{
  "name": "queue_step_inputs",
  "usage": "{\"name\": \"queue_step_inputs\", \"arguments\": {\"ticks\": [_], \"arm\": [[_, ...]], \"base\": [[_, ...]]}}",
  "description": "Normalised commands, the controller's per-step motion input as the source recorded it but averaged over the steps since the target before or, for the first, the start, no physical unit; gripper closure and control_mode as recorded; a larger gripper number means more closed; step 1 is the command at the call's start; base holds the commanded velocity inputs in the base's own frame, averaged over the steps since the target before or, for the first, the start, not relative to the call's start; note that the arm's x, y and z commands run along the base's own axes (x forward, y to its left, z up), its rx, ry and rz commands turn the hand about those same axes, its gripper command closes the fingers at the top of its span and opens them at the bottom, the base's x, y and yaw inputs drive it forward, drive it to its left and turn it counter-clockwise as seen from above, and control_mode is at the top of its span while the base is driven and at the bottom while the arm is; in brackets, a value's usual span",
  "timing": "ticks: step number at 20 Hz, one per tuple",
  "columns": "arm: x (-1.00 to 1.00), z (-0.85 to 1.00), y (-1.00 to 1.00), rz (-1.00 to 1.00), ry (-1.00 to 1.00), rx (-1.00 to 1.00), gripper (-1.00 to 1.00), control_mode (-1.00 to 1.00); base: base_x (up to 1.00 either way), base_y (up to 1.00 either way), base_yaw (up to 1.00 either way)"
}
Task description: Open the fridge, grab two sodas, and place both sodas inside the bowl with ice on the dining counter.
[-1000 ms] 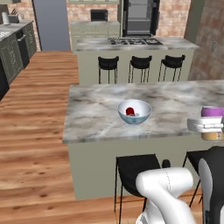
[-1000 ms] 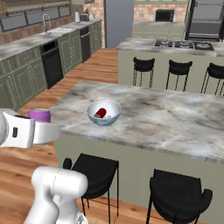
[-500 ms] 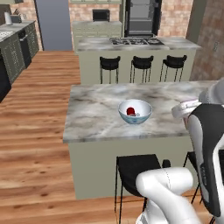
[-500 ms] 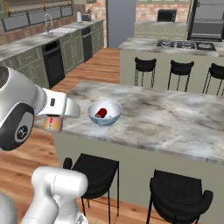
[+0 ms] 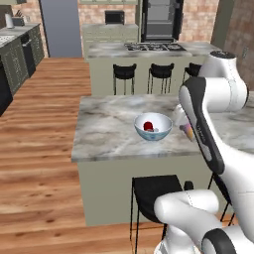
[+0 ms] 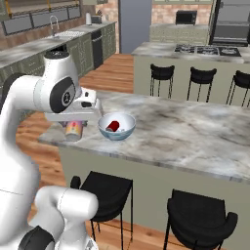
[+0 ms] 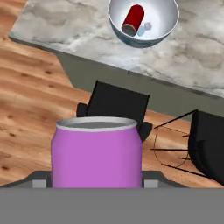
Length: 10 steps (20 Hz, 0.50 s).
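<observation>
The white-blue bowl (image 5: 163, 133) stands on the marble dining counter (image 5: 106, 130), with the red soda can (image 5: 148, 124) and ice cubes lying in it. My gripper (image 5: 187, 129) hangs just right of the bowl, above the counter's front edge, shut on the purple-to-orange can (image 5: 189, 132). From the other side the gripper (image 6: 74, 128) and its can (image 6: 73, 130) show left of the bowl (image 6: 104, 130). Along the hand, the purple can (image 7: 96, 153) sits upright between the fingers, and the bowl (image 7: 114, 21) with the red can (image 7: 132, 18) lies further ahead. The black fridge (image 5: 161, 20) stands far back.
Black stools (image 7: 117, 103) stand under the dining counter's front edge, below my hand. A second marble counter with a stovetop (image 5: 155, 47) and more stools (image 5: 124, 74) lies behind. Wooden floor (image 5: 44, 129) stretches to the left, kitchen cabinets (image 6: 44, 53) beyond it.
The arm has swung in over the dining counter's front edge, carrying the purple can from the side to right beside the bowl. The bowl and red can stay put.
</observation>
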Motion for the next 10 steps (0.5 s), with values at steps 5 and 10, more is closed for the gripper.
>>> {"name": "queue_step_inputs", "arguments": {"ticks": [5, 10], "arm": [[0.3, -0.41, -0.1, 0.08, 0.02, -0.04, 1.0, -1.0], [0.74, -0.04, -0.17, 0.25, 0.0, 0.0, 1.0, -1.0]], "base": [[0.0, 0.0, 0.0], [0.0, 0.0, 0.0]]}}
